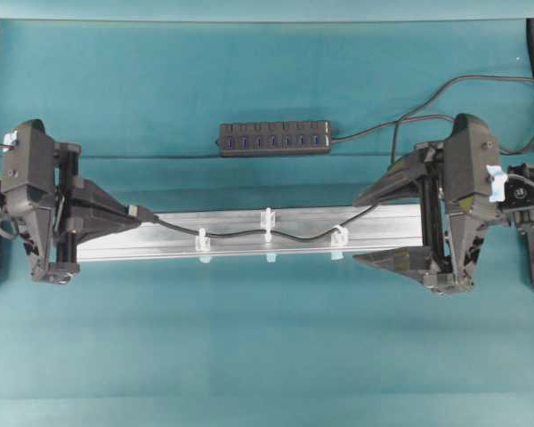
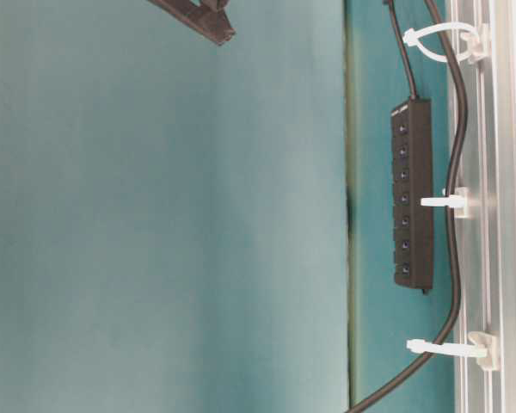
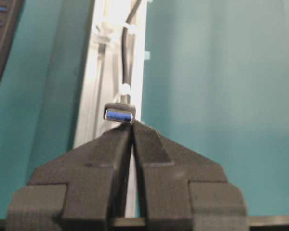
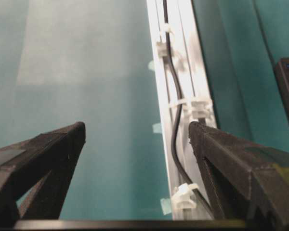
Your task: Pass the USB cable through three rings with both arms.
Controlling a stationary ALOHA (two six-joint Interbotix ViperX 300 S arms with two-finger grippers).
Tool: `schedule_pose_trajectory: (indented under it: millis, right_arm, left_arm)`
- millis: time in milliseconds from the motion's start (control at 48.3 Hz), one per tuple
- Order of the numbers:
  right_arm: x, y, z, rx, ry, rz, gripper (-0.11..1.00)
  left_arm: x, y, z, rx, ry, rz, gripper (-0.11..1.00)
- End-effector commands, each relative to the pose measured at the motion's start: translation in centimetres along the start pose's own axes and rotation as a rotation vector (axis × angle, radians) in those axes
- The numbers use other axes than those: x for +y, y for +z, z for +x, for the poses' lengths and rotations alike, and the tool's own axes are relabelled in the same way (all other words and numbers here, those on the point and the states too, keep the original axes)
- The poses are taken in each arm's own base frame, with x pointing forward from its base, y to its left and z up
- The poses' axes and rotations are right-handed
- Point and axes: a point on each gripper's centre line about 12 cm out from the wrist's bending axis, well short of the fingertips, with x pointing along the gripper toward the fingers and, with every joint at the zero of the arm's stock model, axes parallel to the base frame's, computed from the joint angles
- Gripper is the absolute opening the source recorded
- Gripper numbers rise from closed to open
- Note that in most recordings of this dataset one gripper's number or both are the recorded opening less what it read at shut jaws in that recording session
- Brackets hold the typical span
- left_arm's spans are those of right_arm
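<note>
The USB cable [image 1: 236, 234] lies along the silver rail [image 1: 392, 218] and runs through the three rings [image 1: 201, 238] [image 1: 268, 222] [image 1: 339, 236]. Its plug [image 3: 119, 114], blue inside, faces the left wrist camera. My left gripper [image 3: 132, 125] is shut, its tips together right under the plug's corner, and the plug sits just beyond them rather than between them. My right gripper [image 4: 137, 132] stands wide open over the rail's right end with nothing between its fingers. The cable [image 4: 176, 130] passes close to its right finger [image 4: 202, 139], past the nearest ring [image 4: 185, 195].
A black multi-port hub [image 1: 274, 139] lies behind the rail, and its cord [image 1: 374, 132] runs off to the right. Teal cloth covers the table [image 1: 267, 356]. In the table-level view the hub [image 2: 413, 194] lies beside the rail [image 2: 499, 258], and one right finger [image 2: 198, 17] shows at the top.
</note>
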Motion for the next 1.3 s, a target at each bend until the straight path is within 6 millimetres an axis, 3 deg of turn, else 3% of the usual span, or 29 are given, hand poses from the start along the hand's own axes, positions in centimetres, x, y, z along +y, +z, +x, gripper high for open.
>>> schedule_pose_trajectory:
  millis: [0,165,662,993,1283]
  right_arm:
    - [0.1,0.7,-0.1,-0.024,0.004,0.017,0.77]
    - [0.1,0.6,0.0,-0.021,0.004,0.032,0.77]
    - [0.1,0.4,0.0,-0.018,0.004,0.058,0.76]
    - [0.1,0.5,-0.1,-0.023,0.004,0.057,0.67]
    - [0.1,0.6,-0.1,-0.032,0.006,0.059,0.67]
  left_arm:
    - [-0.1,1.0,0.1,-0.027,-0.003,0.002,0.19]
    - [-0.1,1.0,0.3,-0.021,-0.003,0.002,0.31]
    - [-0.1,1.1,1.2,0.001,0.001,-0.001,0.37]
    - [0.0,1.0,1.2,0.007,0.003,-0.001,0.7]
    - [0.2,0.8,1.3,0.016,0.012,-0.006,0.7]
